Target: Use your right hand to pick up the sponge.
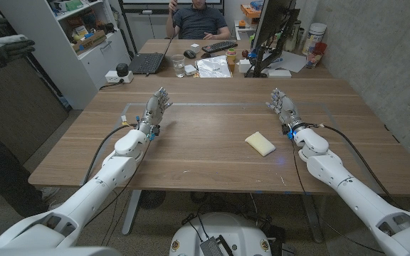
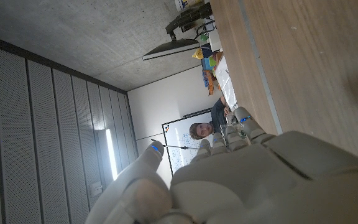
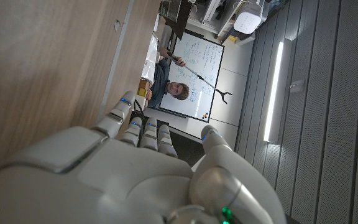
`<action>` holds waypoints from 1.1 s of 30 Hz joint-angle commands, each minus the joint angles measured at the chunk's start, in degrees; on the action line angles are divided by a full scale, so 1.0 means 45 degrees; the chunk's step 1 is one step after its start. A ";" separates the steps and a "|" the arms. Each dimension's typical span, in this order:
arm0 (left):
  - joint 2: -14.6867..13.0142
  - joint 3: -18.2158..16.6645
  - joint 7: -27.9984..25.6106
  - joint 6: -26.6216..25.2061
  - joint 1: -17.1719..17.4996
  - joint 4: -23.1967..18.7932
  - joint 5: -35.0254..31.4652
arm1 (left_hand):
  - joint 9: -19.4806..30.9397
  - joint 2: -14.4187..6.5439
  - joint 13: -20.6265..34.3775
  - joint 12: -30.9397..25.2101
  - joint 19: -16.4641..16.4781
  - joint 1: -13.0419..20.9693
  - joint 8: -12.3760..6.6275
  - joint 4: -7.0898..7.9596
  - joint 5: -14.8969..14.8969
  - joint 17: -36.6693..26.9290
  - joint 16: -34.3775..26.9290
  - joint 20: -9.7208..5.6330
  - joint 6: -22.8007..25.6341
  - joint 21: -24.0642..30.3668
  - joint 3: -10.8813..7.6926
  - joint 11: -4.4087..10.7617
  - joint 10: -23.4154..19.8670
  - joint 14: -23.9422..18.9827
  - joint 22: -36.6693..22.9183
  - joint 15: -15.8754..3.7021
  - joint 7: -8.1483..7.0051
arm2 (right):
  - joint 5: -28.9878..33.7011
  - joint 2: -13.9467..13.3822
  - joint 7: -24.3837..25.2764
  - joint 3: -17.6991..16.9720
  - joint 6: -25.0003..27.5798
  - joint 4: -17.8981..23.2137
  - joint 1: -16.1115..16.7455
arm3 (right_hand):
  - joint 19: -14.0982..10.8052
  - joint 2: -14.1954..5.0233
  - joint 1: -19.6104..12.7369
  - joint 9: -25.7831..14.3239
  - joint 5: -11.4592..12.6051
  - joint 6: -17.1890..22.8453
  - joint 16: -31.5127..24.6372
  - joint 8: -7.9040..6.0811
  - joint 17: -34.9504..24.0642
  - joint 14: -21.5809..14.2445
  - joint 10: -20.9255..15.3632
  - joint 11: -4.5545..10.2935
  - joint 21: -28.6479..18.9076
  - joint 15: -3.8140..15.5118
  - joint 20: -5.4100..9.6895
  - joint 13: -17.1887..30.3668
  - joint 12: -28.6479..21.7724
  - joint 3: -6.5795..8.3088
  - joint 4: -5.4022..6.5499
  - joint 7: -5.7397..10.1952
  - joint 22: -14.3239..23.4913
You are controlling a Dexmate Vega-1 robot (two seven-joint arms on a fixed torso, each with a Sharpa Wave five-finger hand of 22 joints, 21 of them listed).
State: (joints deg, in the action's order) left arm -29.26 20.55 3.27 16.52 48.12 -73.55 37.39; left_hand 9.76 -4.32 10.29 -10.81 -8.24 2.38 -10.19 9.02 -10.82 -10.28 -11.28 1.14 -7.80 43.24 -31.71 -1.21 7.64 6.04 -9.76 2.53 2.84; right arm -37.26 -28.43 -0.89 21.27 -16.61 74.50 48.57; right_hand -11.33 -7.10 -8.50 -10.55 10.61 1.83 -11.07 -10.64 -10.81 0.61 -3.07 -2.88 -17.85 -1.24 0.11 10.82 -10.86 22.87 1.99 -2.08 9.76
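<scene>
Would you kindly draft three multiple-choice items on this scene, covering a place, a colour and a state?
1. The pale yellow rectangular sponge lies
A. beside the left hand
B. nearer the right hand
C. on the laptop

2. The sponge's colour is
A. pale yellow
B. blue
C. black

3. The right hand is
A. gripping the sponge
B. pressing on the sponge
C. open, apart from the sponge

Key: B, the sponge sits on the wooden table inward of the right wrist; A, its surface shows it; C, fingers spread, holding nothing.
</scene>
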 commanded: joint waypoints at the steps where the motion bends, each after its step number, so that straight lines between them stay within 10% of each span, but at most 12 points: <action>1: 0.0277 -0.0376 0.0599 -0.0103 0.0066 0.0225 -0.0067 | 0.0065 -0.0843 0.0035 -0.0079 -0.0090 0.0009 -0.0064 0.0004 -0.0090 -0.0016 -0.0053 0.0004 -0.0083 0.0054 -0.0105 0.0000 0.0072 0.0109 -0.0069 0.0011 0.0000 | -0.0093 0.0163 -0.0059 -0.0019 -0.0298 0.0045 0.0058 | -0.0095 0.0013 -0.0118 -0.0024 0.0049 -0.0030 -0.0054 -0.0087 -0.0037 0.0013 0.0015 -0.0078 -0.0045 -0.0100 -0.0007 0.0034 -0.0092 0.0088 0.0001 -0.0081 0.0034; 33: 0.0391 -0.0365 0.0821 -0.0365 -0.0423 0.0428 -0.1075 | 0.0064 -0.0833 0.0035 -0.0069 -0.0037 -0.0011 -0.0062 0.0006 -0.0091 -0.0015 -0.0055 0.0039 -0.0066 -0.0057 -0.0104 0.0029 0.0069 0.0062 -0.0074 0.0026 -0.0026 | 0.2135 -0.2169 0.0786 -0.0800 -0.1170 0.2735 0.1336 | -0.0196 0.0779 0.0178 -0.0019 0.0032 0.0056 -0.0051 -0.0110 -0.0024 -0.0018 0.0039 -0.0143 0.0164 -0.0226 -0.0234 0.0033 -0.0082 -0.0365 -0.0073 -0.0097 0.0035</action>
State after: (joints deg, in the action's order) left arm -27.75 18.54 6.31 15.31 47.38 -72.08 33.60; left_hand 9.74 -4.32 10.28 -10.81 -8.23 2.37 -10.18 9.17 -11.13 -10.27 -11.28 1.14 -7.78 43.16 -31.85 -1.21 7.63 6.03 -10.01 2.53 2.85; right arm -31.39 -34.41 0.83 19.85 -18.99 81.70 51.31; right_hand -11.94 -4.36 -7.44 -10.54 10.60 1.83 -11.07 -10.64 -10.92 0.61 -2.83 -3.11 -17.35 -1.86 -0.51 10.80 -10.86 21.33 1.91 -2.07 9.74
